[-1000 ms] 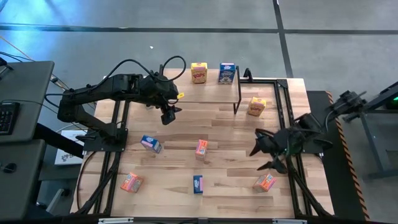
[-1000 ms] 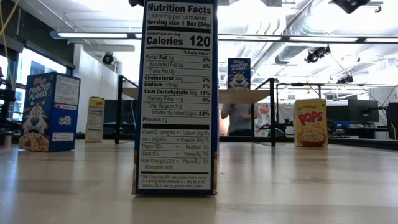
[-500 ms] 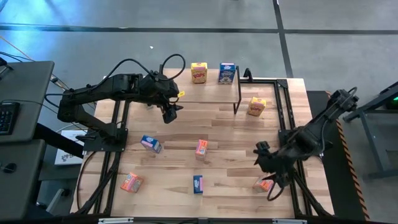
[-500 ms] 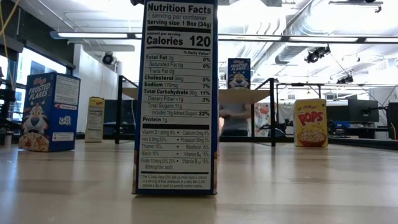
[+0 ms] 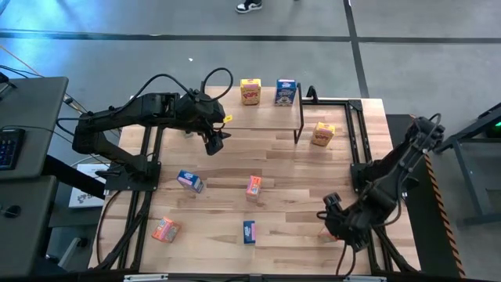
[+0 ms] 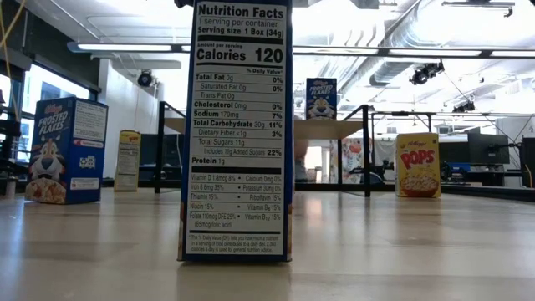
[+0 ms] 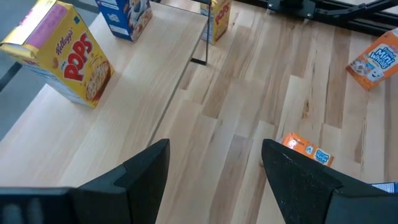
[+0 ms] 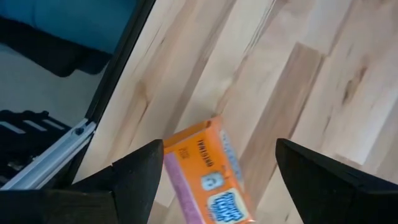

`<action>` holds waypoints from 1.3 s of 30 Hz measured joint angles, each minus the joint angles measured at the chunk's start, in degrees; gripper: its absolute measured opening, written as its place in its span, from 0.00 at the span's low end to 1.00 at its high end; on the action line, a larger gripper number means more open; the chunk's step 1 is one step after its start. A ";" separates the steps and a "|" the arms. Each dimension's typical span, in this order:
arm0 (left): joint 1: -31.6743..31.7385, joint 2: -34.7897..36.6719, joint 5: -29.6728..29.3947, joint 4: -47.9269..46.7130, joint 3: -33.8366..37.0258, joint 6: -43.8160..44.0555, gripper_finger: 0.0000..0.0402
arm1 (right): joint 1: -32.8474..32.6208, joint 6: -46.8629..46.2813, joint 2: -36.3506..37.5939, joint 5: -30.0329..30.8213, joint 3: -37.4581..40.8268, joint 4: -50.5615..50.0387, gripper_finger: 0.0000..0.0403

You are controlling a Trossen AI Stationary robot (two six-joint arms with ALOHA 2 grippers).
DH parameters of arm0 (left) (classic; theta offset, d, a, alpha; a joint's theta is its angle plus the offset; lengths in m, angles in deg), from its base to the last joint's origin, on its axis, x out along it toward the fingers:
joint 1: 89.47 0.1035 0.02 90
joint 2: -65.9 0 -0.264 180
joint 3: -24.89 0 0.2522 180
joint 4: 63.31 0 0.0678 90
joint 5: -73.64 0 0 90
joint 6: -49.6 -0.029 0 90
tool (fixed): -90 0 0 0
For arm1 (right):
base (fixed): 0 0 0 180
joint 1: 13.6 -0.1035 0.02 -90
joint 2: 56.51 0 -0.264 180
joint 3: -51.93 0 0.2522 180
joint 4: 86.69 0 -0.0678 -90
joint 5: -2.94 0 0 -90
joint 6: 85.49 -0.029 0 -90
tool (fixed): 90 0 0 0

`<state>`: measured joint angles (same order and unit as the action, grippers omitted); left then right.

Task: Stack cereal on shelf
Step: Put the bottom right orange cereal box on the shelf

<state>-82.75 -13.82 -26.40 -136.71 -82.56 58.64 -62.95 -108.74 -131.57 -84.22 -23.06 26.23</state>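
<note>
The right gripper is seen lowered over an orange-red cereal box near the table's front right corner, its fingers spread wide to either side of the box without gripping it. The right arm is bent sharply, reaching in from the table's right edge and folding down toward the front. In the right wrist view the box stands upright on the wooden tabletop, framed between the two dark fingers.

The left gripper is held above the table just in front of the shelf, its fingers parted and empty. The left arm is stretched from its base at the left edge toward the table's middle rear.

On the shelf's light wooden top a yellow cereal box and a blue cereal box are stood upright side by side, slightly apart. A second yellow box is set on the tabletop just right of the shelf's black frame. Four more boxes are scattered across the table: a blue one at left, an orange-red one in the middle, another orange-red one at front left, and a blue one at front centre, which fills the low view with its nutrition panel
</note>
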 joint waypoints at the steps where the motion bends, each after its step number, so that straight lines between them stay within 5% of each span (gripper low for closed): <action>1: 0.00 0.00 0.00 -0.02 0.00 0.37 0.61 | -0.50 -0.41 -0.28 0.01 0.00 -0.02 0.75; 24: 0.00 0.00 0.00 -0.04 0.00 1.95 0.61 | -4.02 0.01 -9.95 3.04 0.00 -2.16 0.74; 39: 0.00 0.00 0.00 -0.02 0.00 1.93 0.61 | -3.95 -0.28 -10.09 1.57 0.00 -3.04 0.44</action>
<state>-82.75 -13.82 -26.40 -136.73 -82.56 60.57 -66.90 -109.02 -141.66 -82.65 -23.06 23.19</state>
